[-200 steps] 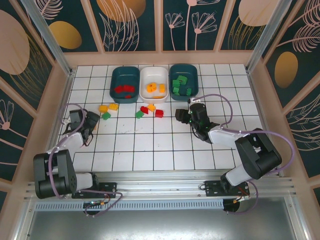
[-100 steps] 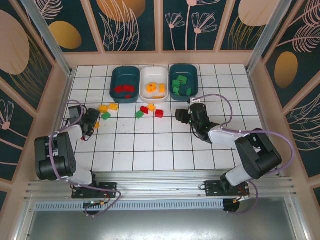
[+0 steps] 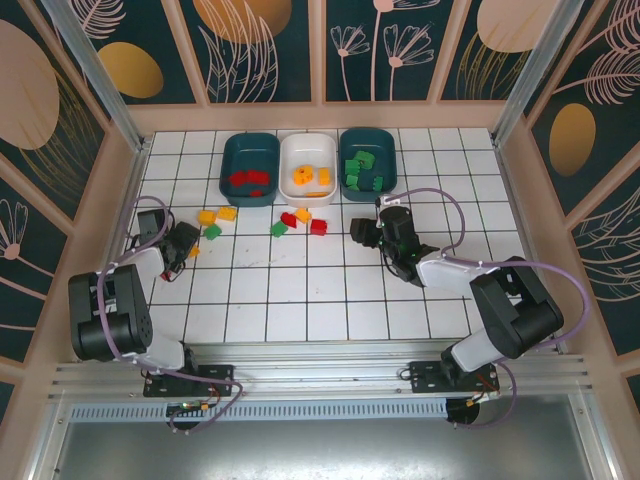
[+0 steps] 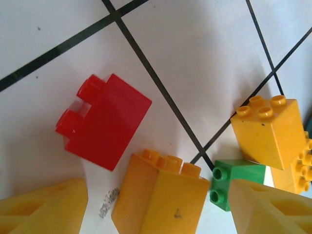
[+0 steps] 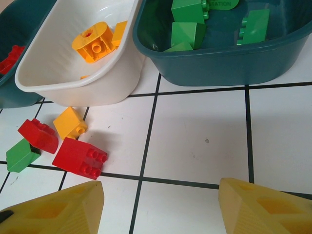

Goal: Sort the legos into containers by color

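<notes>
Left tool [image 4: 158, 187]: spread wide and low over the desk [image 3: 300, 290] on its left side. Its fingers [image 4: 44, 209] sit either side of an orange brick [image 4: 165, 204], with a gap showing on both sides (so straddling it, not pinching).
Around that brick: a red brick [image 4: 105, 127] lies on its side just up-left of it. A small green brick [image 4: 234, 183] is tucked against the right finger, and a yellow brick [image 4: 268, 129] sits right beside the green one.
Right tool [image 5: 161, 185]: also wide, with just bare tile between the fingers, holding and touching nothing.
Loose bunch ahead of it: a big red [image 5: 79, 158], a smaller red [image 5: 38, 135], a yellow [image 5: 69, 123] and a green [image 5: 22, 155], all near the white tray [image 5: 112, 83].
Trays: three side by side at the far side of the desk. The left teal tray [image 3: 228, 165] has reds, the white one has orange pieces, and the right teal tray [image 5: 219, 63] has greens.
</notes>
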